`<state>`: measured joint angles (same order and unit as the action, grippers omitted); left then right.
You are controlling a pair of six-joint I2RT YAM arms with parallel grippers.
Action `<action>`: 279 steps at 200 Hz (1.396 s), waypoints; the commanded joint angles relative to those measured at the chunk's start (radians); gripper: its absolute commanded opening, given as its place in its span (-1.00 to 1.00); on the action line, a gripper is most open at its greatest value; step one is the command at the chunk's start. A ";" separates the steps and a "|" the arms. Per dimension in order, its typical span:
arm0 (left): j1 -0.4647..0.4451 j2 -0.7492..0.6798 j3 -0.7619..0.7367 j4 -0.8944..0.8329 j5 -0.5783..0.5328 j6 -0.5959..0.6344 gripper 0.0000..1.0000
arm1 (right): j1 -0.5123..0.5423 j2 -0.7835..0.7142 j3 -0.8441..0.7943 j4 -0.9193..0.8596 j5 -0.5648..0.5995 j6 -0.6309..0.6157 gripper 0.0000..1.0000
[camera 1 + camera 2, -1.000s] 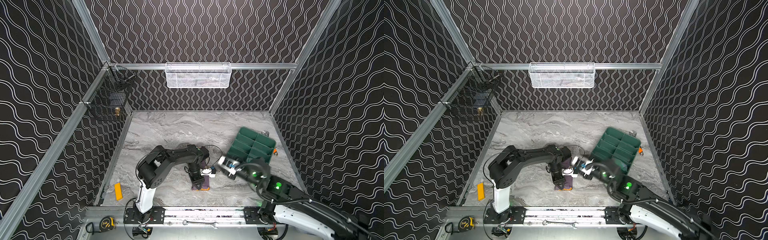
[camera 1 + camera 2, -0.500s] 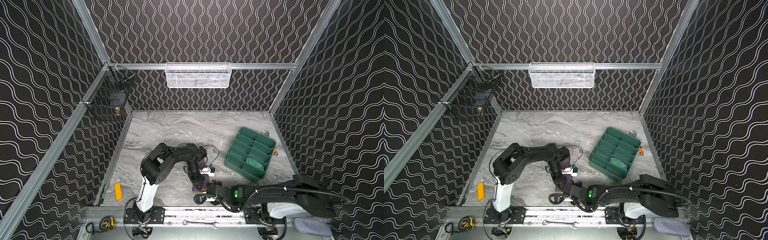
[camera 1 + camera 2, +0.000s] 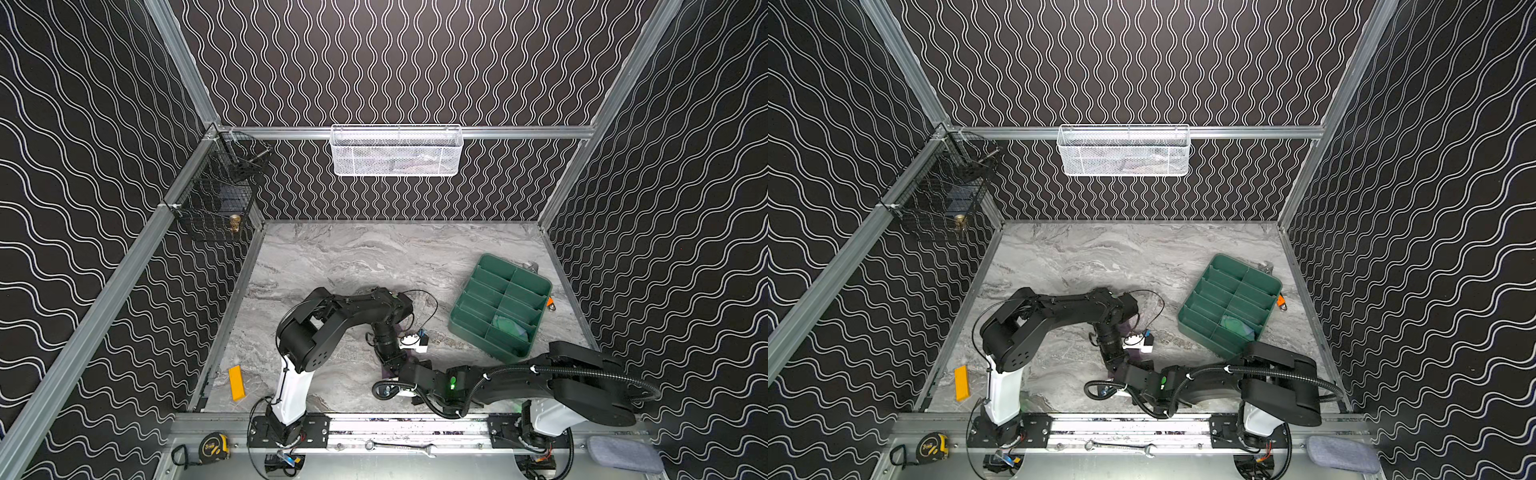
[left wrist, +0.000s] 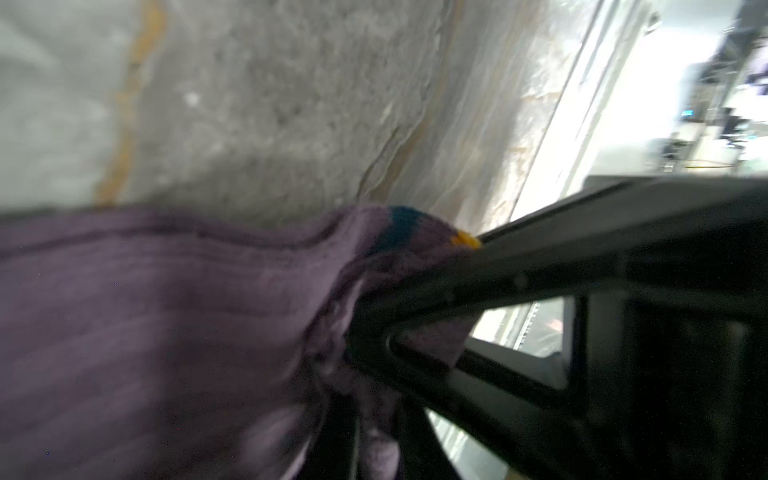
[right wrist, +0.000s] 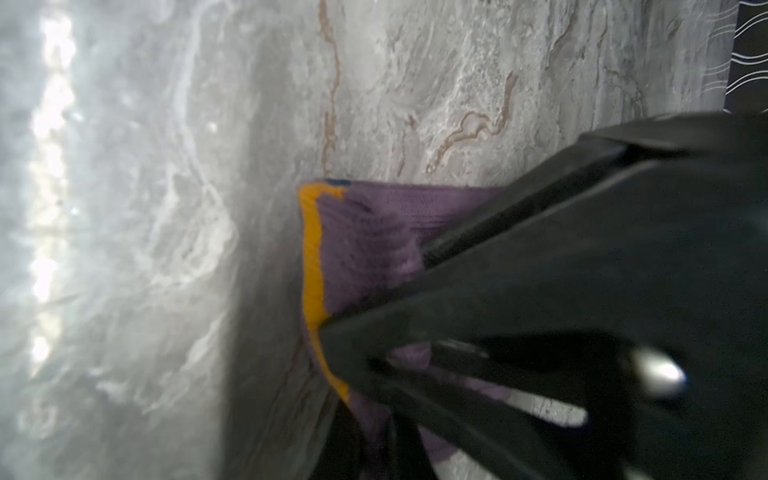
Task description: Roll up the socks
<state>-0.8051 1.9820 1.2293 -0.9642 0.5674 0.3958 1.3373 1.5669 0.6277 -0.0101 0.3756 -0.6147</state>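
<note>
The purple sock (image 4: pixel 174 324) lies on the marble table near the front, ribbed, with a navy and an orange stripe at its cuff (image 5: pixel 311 257). In both top views the two arms hide most of it; a purple patch (image 3: pixel 1134 354) shows. My left gripper (image 4: pixel 376 440) reaches down onto it (image 3: pixel 395 359) and is shut, with purple cloth pinched between its fingers. My right gripper (image 5: pixel 376 432) comes in low from the right (image 3: pixel 409 370) and is shut on the same sock by the orange cuff. The two grippers touch or nearly touch. A blue-green sock (image 3: pixel 509 326) sits in a tray compartment.
The green divided tray (image 3: pixel 498 291) stands at the right, with an orange clip (image 3: pixel 550 303) beside it. A yellow block (image 3: pixel 237 382) lies front left. On the front rail are a tape measure (image 3: pixel 214 446), a wrench (image 3: pixel 399 448) and a grey cloth pad (image 3: pixel 623 453). Two baskets hang on the walls.
My right arm has swung down from above the table to lie low along the front, and its gripper has shut on the sock's cuff. The left gripper has stayed on the sock.
</note>
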 commanded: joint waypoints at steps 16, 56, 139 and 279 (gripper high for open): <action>0.001 -0.166 -0.064 0.173 -0.199 -0.070 -0.23 | -0.053 0.013 0.043 -0.283 -0.286 0.079 -1.00; 0.019 -0.482 -0.176 0.218 -0.446 -0.167 -0.12 | -0.167 0.036 0.161 -0.444 -0.584 0.088 -1.00; 0.031 -1.436 -0.283 0.421 -0.766 0.004 0.29 | -0.313 0.338 0.486 -0.720 -0.910 0.084 -1.00; -0.457 -0.673 -0.446 0.322 -0.744 0.117 0.21 | -0.430 0.509 0.544 -0.629 -0.843 0.129 -1.00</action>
<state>-1.2049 1.1976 0.8051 -0.7124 -0.0414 0.5800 0.9161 2.0464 1.1896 -0.6987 -0.7815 -0.4820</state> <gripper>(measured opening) 0.612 0.096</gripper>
